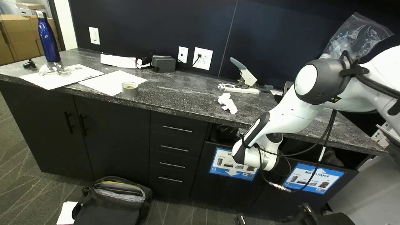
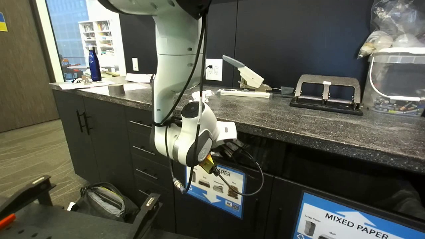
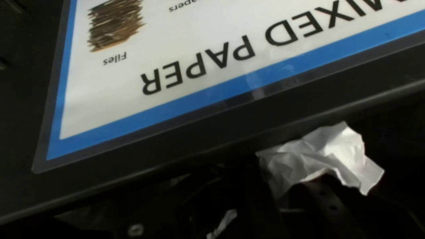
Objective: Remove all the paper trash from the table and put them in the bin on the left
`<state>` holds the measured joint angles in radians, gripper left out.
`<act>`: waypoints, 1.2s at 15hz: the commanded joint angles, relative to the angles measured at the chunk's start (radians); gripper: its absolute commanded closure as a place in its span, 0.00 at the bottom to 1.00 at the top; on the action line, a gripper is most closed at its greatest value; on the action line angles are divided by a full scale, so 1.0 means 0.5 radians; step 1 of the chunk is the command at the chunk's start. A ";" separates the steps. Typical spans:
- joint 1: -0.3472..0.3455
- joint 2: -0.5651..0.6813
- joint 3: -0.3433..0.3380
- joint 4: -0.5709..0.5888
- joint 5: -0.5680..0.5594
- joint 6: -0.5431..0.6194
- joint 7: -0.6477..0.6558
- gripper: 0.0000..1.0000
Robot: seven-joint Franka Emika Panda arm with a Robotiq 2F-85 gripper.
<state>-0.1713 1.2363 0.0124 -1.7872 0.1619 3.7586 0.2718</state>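
In an exterior view, a crumpled white paper [image 1: 227, 103] lies on the dark speckled surface [image 1: 175, 93] near a long stapler [image 1: 247, 78], and crumpled scraps [image 1: 47, 70] rest on a flat sheet [image 1: 67, 80] close to a blue bottle [image 1: 49, 40]. The white arm [image 1: 289, 115] hangs past the front edge, before the bin [image 1: 218, 193], partly covering its blue-and-white label [image 1: 223, 161] (a twin [image 1: 329, 178] shows just beside). In an exterior view, the wrist [image 2: 199, 129] is at the bin's opening, and the crumpled white paper sits partly hidden behind the arm. In the wrist view, the gripper [image 3: 295, 186] is dim against the black interior, but appears clamped on a crumpled white piece [image 3: 325, 154] near the bin's top edge.
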 commanded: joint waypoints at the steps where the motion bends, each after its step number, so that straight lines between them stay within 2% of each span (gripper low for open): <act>1: 0.018 0.036 -0.022 0.119 0.071 -0.085 -0.060 0.61; 6: 0.085 -0.043 -0.048 0.008 0.109 -0.005 -0.103 0.26; 9: 0.157 -0.102 -0.072 -0.087 0.143 0.030 -0.151 0.01; 13: 0.381 -0.226 -0.161 -0.281 0.293 0.107 -0.302 0.00; 16: 0.633 -0.355 -0.254 -0.458 0.541 0.136 -0.451 0.00; 18: 0.801 -0.461 -0.302 -0.584 0.751 0.042 -0.539 0.00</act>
<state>0.1135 1.1112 -0.0943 -1.9519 0.4105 3.8082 0.0673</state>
